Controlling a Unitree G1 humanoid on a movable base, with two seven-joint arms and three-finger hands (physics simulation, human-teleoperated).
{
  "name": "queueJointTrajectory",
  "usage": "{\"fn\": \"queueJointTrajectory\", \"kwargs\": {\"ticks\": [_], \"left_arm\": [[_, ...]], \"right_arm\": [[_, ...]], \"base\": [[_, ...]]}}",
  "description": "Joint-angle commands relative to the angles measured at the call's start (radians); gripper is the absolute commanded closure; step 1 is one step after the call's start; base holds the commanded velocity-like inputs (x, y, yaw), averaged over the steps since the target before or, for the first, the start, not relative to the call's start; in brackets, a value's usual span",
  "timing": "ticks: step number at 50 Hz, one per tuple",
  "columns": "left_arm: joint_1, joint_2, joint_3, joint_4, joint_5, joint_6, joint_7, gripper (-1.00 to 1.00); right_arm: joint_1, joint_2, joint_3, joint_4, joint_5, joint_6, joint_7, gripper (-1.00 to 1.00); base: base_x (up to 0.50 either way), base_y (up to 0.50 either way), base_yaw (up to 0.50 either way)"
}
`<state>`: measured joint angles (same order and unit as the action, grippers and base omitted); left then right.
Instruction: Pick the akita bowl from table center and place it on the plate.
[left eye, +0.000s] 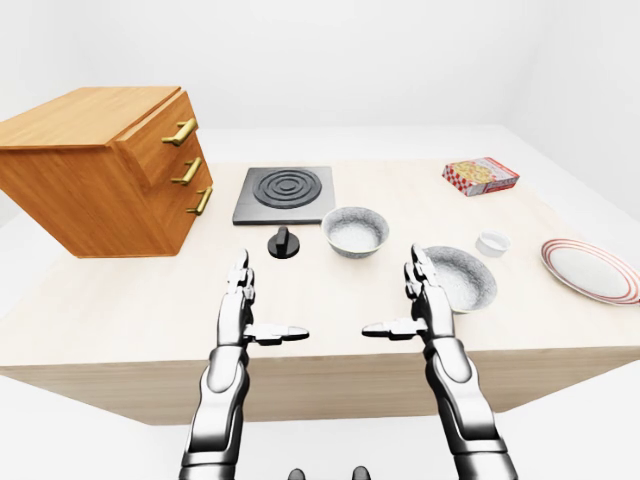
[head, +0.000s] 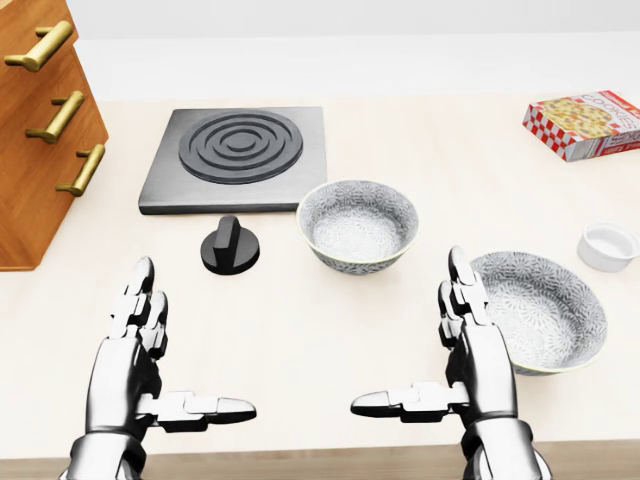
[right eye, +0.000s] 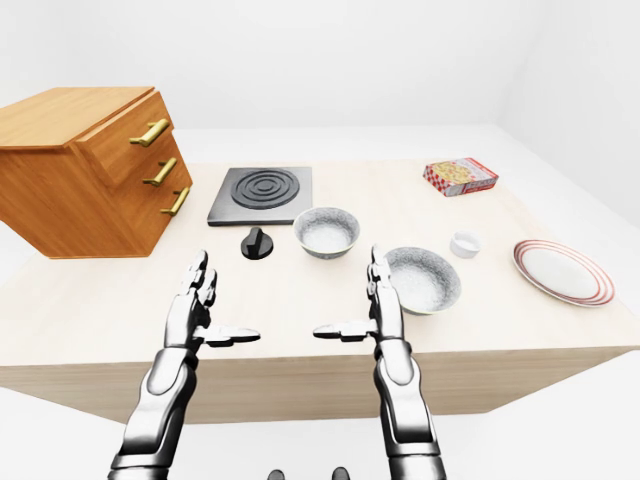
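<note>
The akita bowl (head: 358, 225), grey-patterned with a pale rim, stands upright at the table's middle, just below and right of the stove plate. The red-rimmed white plate (left eye: 590, 270) lies flat at the right edge of the table and falls outside the head view. My left hand (head: 190, 345) hovers open over the table at the lower left, nothing in it. My right hand (head: 410, 335) is open too, below the akita bowl and apart from it, its fingers beside a second, wider patterned bowl (head: 540, 312).
A black stove plate (head: 235, 157) and a black knob (head: 231, 246) lie left of the akita bowl. A wooden drawer cabinet (left eye: 100, 165) fills the table's left. A small white ramekin (head: 607, 246) and a red-checked box (left eye: 480, 176) sit toward the right.
</note>
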<state>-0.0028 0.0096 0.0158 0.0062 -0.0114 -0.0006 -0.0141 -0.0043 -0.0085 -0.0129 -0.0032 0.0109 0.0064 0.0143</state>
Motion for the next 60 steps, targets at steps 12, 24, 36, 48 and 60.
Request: {"fn": "queueJointTrajectory", "kwargs": {"ticks": [12,24,36,48,60], "left_arm": [[-0.236,0.064,0.064,0.173,0.016,0.026,-0.015,-1.0],[-0.311,0.074,0.061,0.232,0.019,0.024,-0.009,-1.0],[-0.283,0.069,0.061,0.182,0.021,0.039,-0.003,-1.0],[-0.281,0.067,0.057,0.167,0.025,0.047,0.003,-1.0],[-0.286,0.07,0.058,0.155,0.033,0.058,0.002,-1.0]], "right_arm": [[-0.303,-0.054,-0.06,0.112,0.049,0.081,0.014,-1.0],[-0.302,-0.047,-0.044,0.054,0.032,0.081,0.017,-1.0],[-0.257,-0.044,-0.043,-0.026,0.032,0.081,0.013,-1.0],[-0.241,-0.043,-0.046,-0.051,0.038,0.081,0.014,-1.0],[-0.224,-0.043,-0.047,-0.07,0.051,0.081,0.031,-1.0]], "base": [[0.0,0.0,0.0],[-0.02,-0.23,0.0],[-0.06,-0.5,0.0],[-0.06,-0.5,0.0],[0.02,-0.5,0.0]]}}
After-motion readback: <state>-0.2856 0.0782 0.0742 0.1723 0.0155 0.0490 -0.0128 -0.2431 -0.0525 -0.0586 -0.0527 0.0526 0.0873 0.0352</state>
